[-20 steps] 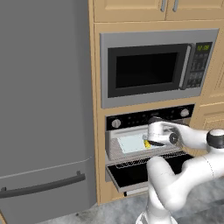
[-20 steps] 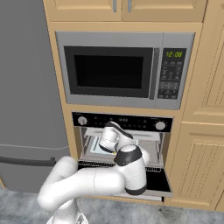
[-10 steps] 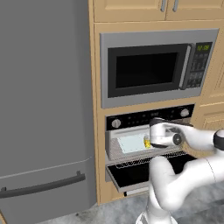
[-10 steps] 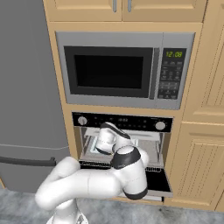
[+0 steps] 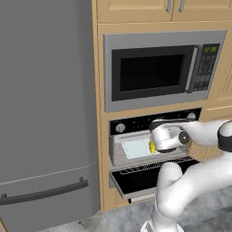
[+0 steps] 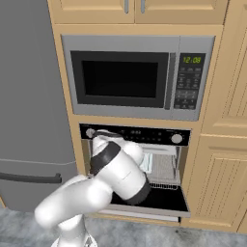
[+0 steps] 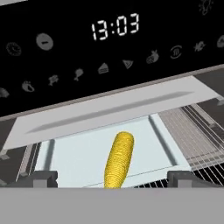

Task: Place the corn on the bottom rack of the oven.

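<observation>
Since a second ago I've eased the gripper (image 7: 111, 177) back from the oven (image 5: 154, 140), fingers spread wide beside the corn (image 7: 118, 159), lower centre, apparently unpinched.

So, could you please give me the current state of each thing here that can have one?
oven: door dropped open, clock lit, reading 13:03.
corn: between the gripper's fingertips, over the pale tray; whether it is gripped or resting cannot be told.
bottom rack: in the cavity, beside the tray.
microwave: door closed, display lit.
fridge: closed.
</observation>
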